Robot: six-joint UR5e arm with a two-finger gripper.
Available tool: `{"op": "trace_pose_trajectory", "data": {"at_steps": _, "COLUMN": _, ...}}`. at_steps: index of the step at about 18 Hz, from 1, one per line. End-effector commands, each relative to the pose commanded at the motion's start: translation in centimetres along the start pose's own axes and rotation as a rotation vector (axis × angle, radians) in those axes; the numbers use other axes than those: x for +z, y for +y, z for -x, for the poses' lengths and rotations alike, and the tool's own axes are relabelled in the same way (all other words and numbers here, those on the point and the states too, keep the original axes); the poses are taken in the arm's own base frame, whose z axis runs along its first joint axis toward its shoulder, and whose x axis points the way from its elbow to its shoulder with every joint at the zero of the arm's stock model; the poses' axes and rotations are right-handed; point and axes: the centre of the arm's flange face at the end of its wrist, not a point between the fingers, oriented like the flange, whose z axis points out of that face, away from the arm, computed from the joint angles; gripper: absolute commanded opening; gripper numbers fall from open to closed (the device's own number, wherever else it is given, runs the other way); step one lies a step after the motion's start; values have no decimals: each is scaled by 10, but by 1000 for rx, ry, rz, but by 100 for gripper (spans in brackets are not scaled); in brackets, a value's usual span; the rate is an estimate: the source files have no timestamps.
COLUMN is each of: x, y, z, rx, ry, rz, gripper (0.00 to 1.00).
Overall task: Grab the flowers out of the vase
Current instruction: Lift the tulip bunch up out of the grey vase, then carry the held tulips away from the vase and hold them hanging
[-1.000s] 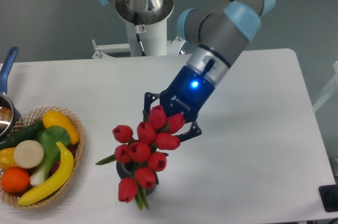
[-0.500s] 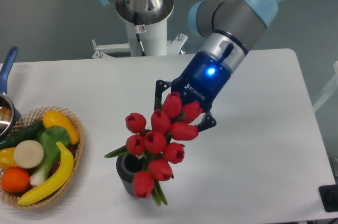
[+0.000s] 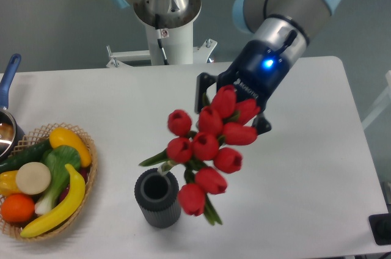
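The hand (image 3: pixel 227 107) is pinching the flowers (image 3: pixel 208 146) by the stems, its two dark fingers showing on either side of the topmost red heads. The bunch hangs down and to the left from that grip, tilted, with its stems and leaves trailing toward the near edge of the table (image 3: pixel 305 167).

The vase (image 3: pixel 157 198) stands upright just below and left of the bunch, its round mouth open and dark. One green leaf reaches close to the rim; whether any stem tip is touching it cannot be told.

The likely risk is that the grip sits on the stems beneath the heads, so the bunch could slip or swing loose. A leaf catching the rim could also tip the vase.

Well to the left, a wicker basket (image 3: pixel 82 176) holds a banana (image 3: pixel 58 207) and other produce.
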Motion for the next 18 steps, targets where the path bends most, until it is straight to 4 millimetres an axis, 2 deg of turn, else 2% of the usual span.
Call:
{"op": "trace_pose_trajectory", "data": {"at_steps": 4, "x": -28, "y": 2, "z": 13, "rx": 23, "ry": -36, "rz": -20, "gripper": 4}}
{"op": "trace_pose_trajectory", "data": {"at_steps": 6, "x": -40, "y": 6, "z": 20, "rx": 124, "ry": -71, "rz": -15, "gripper": 4}}
{"op": "trace_pose_trajectory", "data": {"at_steps": 8, "x": -54, "y": 17, "z": 33, "rx": 193, "ry": -148, "rz": 14, "gripper": 4}}
{"op": "trace_pose_trajectory", "data": {"at_steps": 12, "x": -67, "y": 37, "z": 52, "rx": 278, "ry": -302, "rz": 117, "gripper": 0}}
{"op": "trace_pose_trajectory", "data": {"at_steps": 15, "x": -74, "y": 64, "z": 74, "rx": 314, "ry": -394, "rz": 217, "gripper": 0}}
{"op": "trace_pose_trajectory", "data": {"at_steps": 18, "x": -101, "y": 101, "z": 103, "rx": 381, "ry": -460, "rz": 315, "gripper": 0}}
